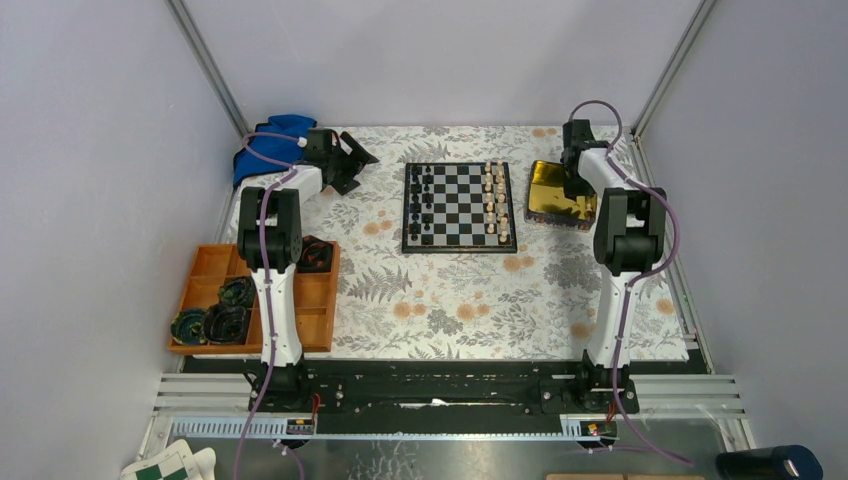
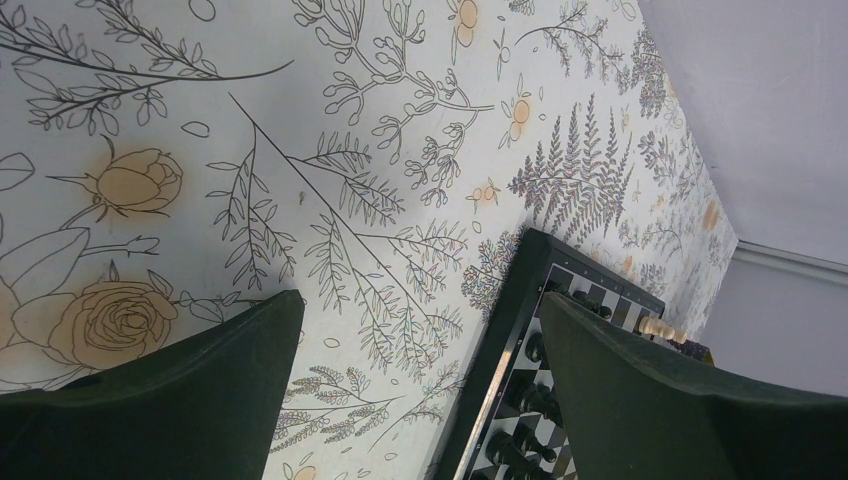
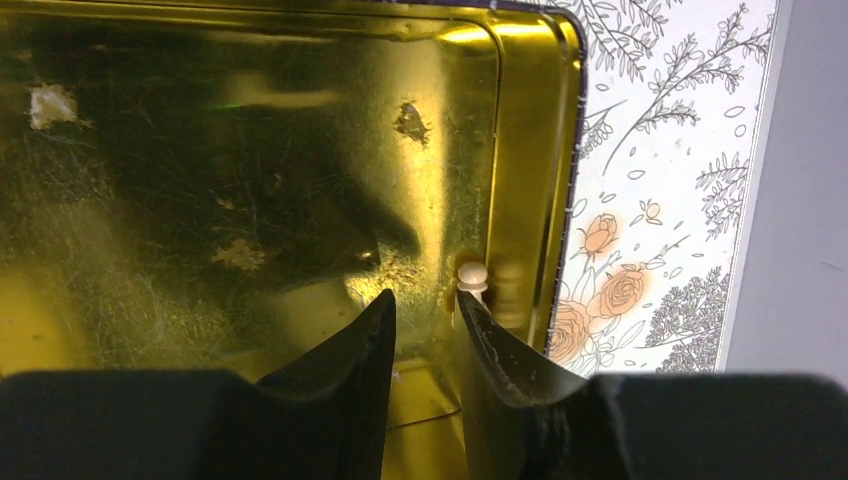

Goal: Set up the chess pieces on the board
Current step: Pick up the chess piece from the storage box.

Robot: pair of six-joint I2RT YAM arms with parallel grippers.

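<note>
The board [image 1: 460,207] lies at the back middle of the flowered cloth. Black chess pieces [image 1: 424,205] stand along its left side and pale ones [image 1: 495,200] along its right. My left gripper [image 1: 355,160] hovers wide open over the cloth just left of the board [image 2: 515,330], with nothing between its fingers [image 2: 420,298]; black pieces [image 2: 535,400] and one pale piece [image 2: 660,326] show past its right finger. My right gripper [image 1: 572,185] reaches down into the gold tin [image 3: 250,150]. Its jaws [image 3: 425,296] stand narrowly apart and empty. A pale pawn [image 3: 472,272] stands at the right fingertip, against the tin's wall.
An orange compartment tray [image 1: 215,270] with dark coiled things sits at the front left beside the left arm. A blue cloth [image 1: 265,140] lies in the back left corner. A green-and-white checkered folded thing [image 1: 165,465] lies below the rail. Grey walls close in on three sides.
</note>
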